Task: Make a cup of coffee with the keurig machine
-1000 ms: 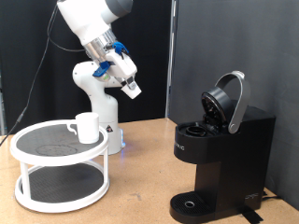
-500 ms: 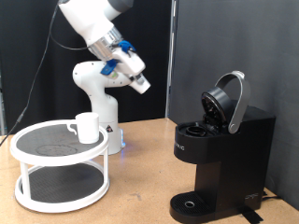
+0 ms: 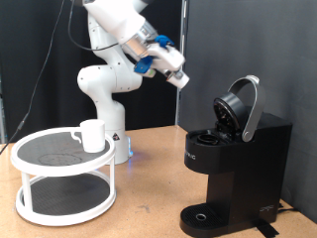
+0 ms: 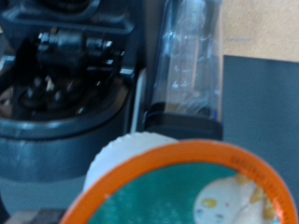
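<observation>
Spanning the scene from the exterior view's left, the white arm (image 3: 111, 59) reaches high over the counter (image 3: 149, 188), its pincer (image 3: 179, 79) in the air, up and to the left of the coffee machine (image 3: 233, 164). That black machine stands at the right with its lid (image 3: 241, 107) tipped back, leaving the pod chamber exposed, presumably so a pod can go in from above. At the left a white two-tier rack (image 3: 61, 174) carries the cup (image 3: 92, 135) on its upper shelf, well apart from the machine and not under the spout. In the wrist view a pod (image 4: 177, 191) with an orange-rimmed green top fills the foreground, so the pincer seems pinched on it, with the open chamber (image 4: 65, 79) beyond.
</observation>
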